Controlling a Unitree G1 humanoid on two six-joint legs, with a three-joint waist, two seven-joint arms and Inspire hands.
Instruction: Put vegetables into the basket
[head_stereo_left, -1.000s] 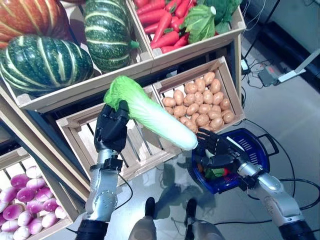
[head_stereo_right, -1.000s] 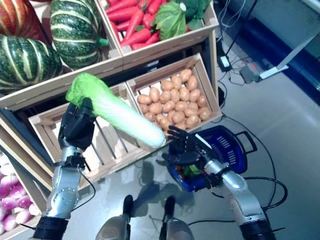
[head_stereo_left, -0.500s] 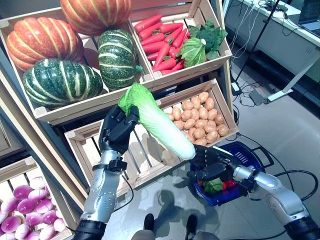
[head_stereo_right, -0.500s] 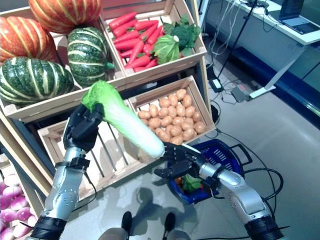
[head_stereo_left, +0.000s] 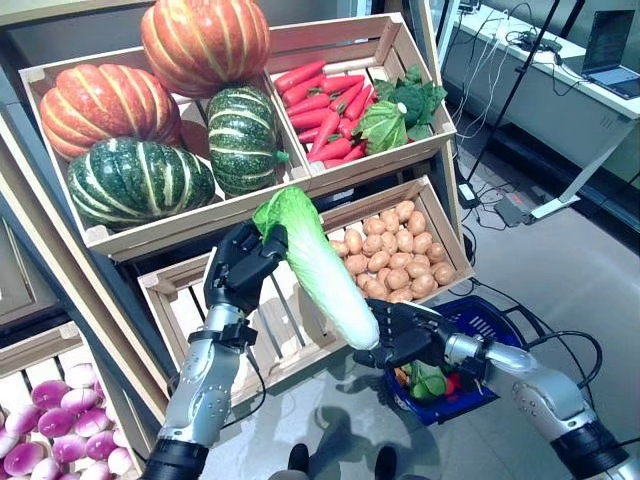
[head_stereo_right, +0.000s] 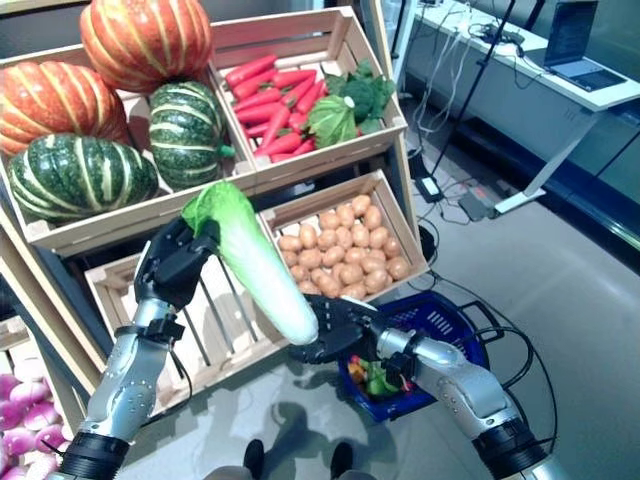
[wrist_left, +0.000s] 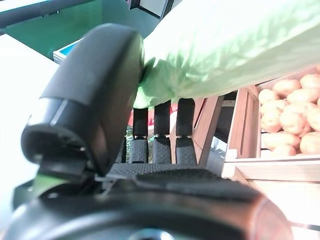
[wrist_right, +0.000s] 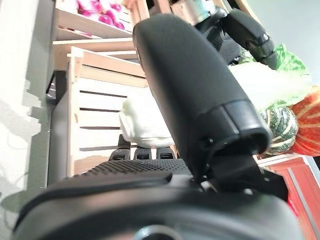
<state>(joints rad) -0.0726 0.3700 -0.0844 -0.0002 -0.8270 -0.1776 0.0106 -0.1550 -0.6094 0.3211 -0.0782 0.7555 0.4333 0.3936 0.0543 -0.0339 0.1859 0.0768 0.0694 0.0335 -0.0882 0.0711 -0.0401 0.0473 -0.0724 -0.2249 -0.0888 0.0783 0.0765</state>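
Cabbage (head_stereo_left: 318, 262), one head, was clutched at its leafy end by the left hand (head_stereo_left: 240, 268). Its white base rested in the right hand (head_stereo_left: 405, 335), whose fingers lay loosely spread beneath, above one blue basket (head_stereo_left: 487, 322). Behind stood four pumpkins (head_stereo_left: 140, 182) and one potato crate (head_stereo_left: 395, 250).

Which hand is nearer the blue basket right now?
Right. The right hand is just above the blue basket's near rim, under the napa cabbage's white end; the left hand grips its leafy end by the crates.
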